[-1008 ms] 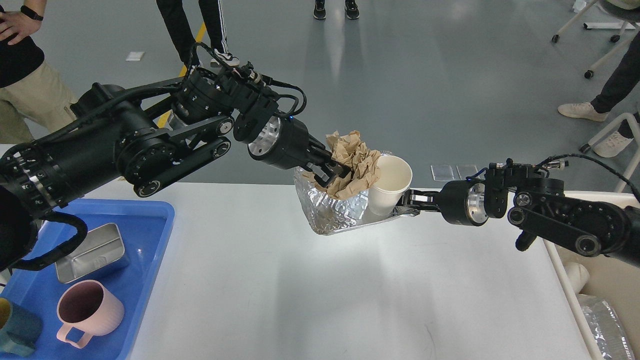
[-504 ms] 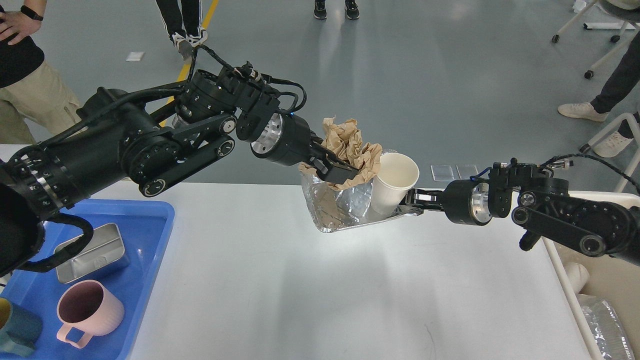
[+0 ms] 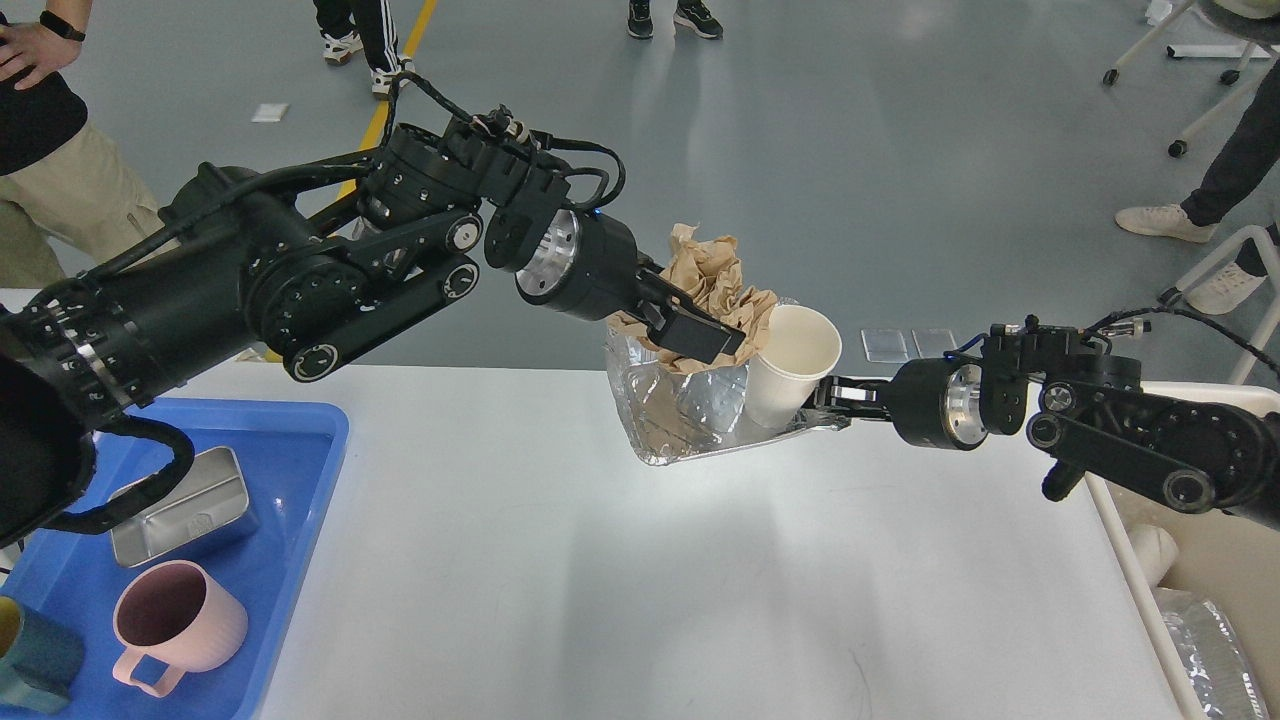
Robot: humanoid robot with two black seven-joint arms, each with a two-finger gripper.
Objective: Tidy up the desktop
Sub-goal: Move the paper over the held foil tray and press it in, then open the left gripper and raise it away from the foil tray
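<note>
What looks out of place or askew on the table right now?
The foil tray is crumpled and tilted, lifted off the desktop, gripped by the right gripper. Its paper cup leans, and the left gripper clamps crumpled brown paper.

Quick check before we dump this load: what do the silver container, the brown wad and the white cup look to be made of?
Silver container: thin aluminium foil by the look, shiny and wrinkled, walls dented. Brown wad: kraft-type paper, matte, sharply creased. White cup: likely paper, matte, thin rolled rim; a plastic lining can't be judged.
</note>
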